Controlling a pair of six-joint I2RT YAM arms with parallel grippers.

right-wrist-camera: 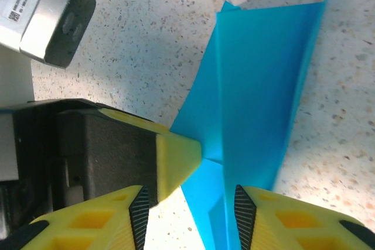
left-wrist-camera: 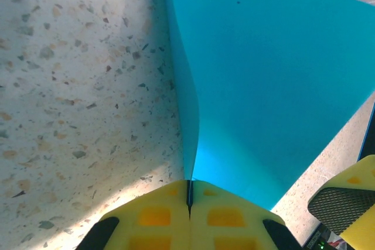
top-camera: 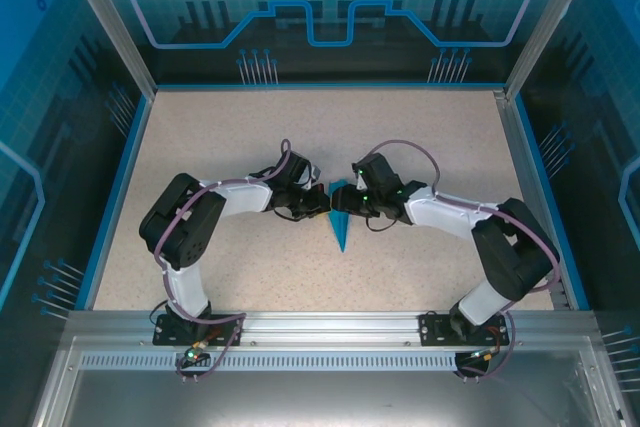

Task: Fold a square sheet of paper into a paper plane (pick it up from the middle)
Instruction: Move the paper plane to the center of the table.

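The teal-blue sheet of paper is folded into a slim pointed paper plane (top-camera: 340, 225) that lies mid-table with its tip toward the near edge. My left gripper (top-camera: 318, 203) is shut on the plane's raised centre fold (left-wrist-camera: 190, 144), and its yellow fingertips (left-wrist-camera: 170, 215) are pressed together with the paper edge pinched between them. A wing (left-wrist-camera: 269, 80) spreads out to the right. My right gripper (top-camera: 348, 203) is open and straddles the plane (right-wrist-camera: 258, 86). Its right pad (right-wrist-camera: 245, 218) is against the paper. Its left pad (right-wrist-camera: 138, 218) stands apart from the paper, beside the left gripper's yellow fingertip (right-wrist-camera: 176, 159).
The speckled beige tabletop (top-camera: 420, 137) is bounded by a blue rim (top-camera: 110, 197) and aluminium posts (top-camera: 105, 17). Both arms bend inward from their bases on the near rail (top-camera: 320, 327). The right gripper's finger (left-wrist-camera: 345, 203) shows at the lower right of the left wrist view.
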